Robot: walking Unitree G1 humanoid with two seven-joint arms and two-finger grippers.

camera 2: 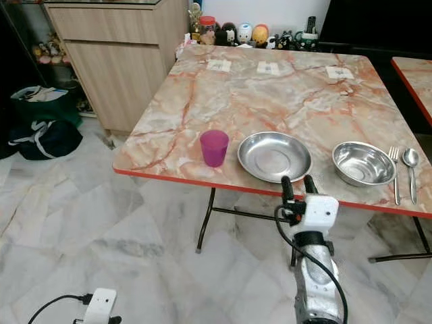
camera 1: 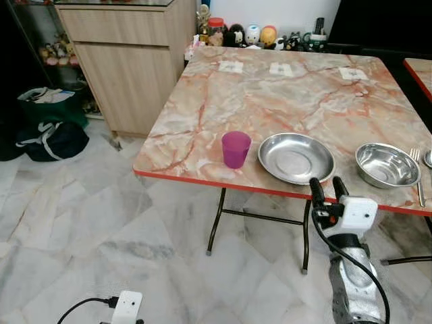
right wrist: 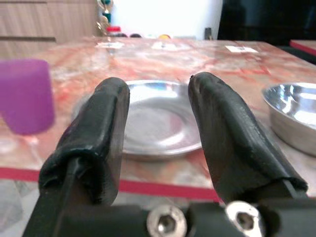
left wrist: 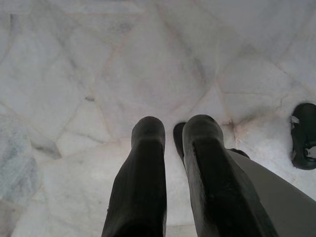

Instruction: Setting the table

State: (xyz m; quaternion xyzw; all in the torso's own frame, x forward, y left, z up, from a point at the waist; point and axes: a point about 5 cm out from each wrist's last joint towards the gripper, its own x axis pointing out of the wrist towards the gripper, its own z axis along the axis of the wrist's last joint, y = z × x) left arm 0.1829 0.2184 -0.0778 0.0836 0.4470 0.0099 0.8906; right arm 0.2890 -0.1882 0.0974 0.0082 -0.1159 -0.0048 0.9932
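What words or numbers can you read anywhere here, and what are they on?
None can be read.
Three white cards at the far side of the table: any print is too small and blurred.
Jars and figurines behind the table: no readable labels.
Purple cup, plate, bowl: plain.

The scene is viewed by both eye views from head height, forward and down across the near red-edged side of the marble table (camera 1: 304,101) and the tiled floor (camera 1: 81,229); the same plate (camera 2: 274,156), purple cup (camera 2: 214,148) and bowl (camera 2: 363,163) are shared between them, shifted sideways from one to the other. The right wrist view is taken low, about level with the tabletop and close to its near edge, along the parted fingers of the right gripper (right wrist: 158,128), and the plate, cup and bowl are again taken in. The left wrist view is pointed steeply down past the left gripper (left wrist: 173,148) at the floor, a surface shared with the eye views.
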